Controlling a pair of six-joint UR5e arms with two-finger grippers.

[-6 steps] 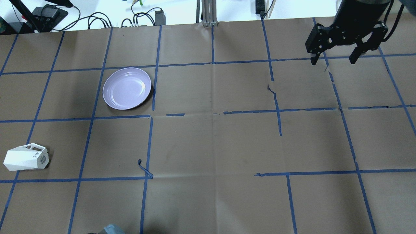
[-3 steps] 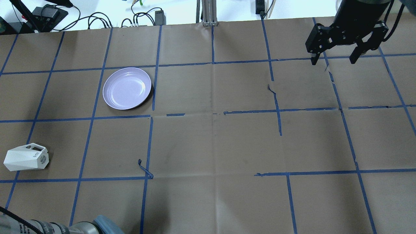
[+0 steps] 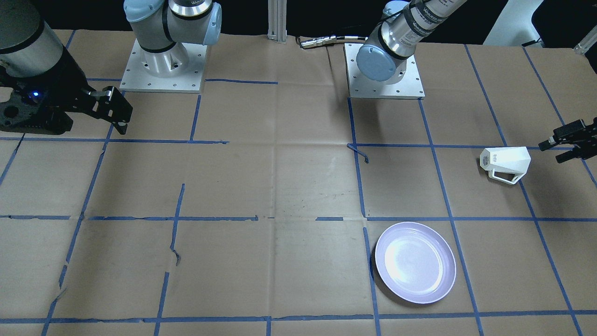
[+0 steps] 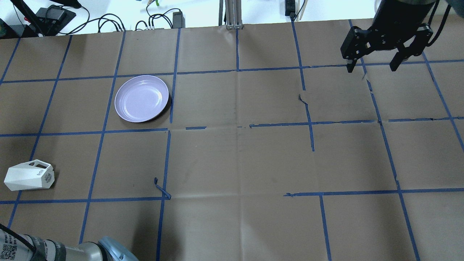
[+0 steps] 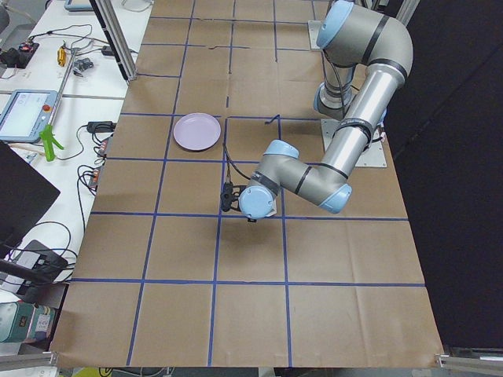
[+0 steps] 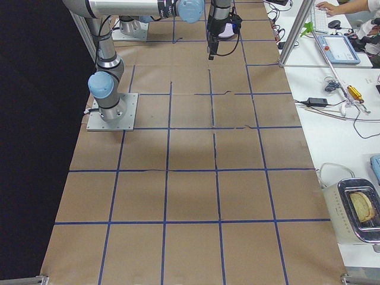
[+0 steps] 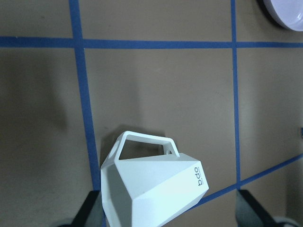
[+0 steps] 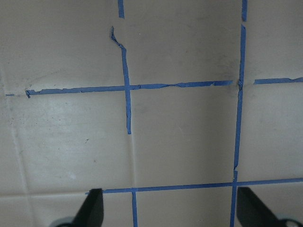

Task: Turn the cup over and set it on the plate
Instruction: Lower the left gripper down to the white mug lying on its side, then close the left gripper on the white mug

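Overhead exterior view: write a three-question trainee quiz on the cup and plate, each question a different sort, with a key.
1. True or false: the cup stands upright on the plate.
2. Pick one. The left gripper is: A open, near the cup; B shut on the cup; C over the plate.
3. Fill in: the cup lies on its ___ on the table.
Key: 1 false; 2 A; 3 side.

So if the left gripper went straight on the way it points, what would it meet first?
Most likely the cup, lying on its side straight ahead of the left gripper and framed between its open fingers in the wrist view. Relative height is unclear.
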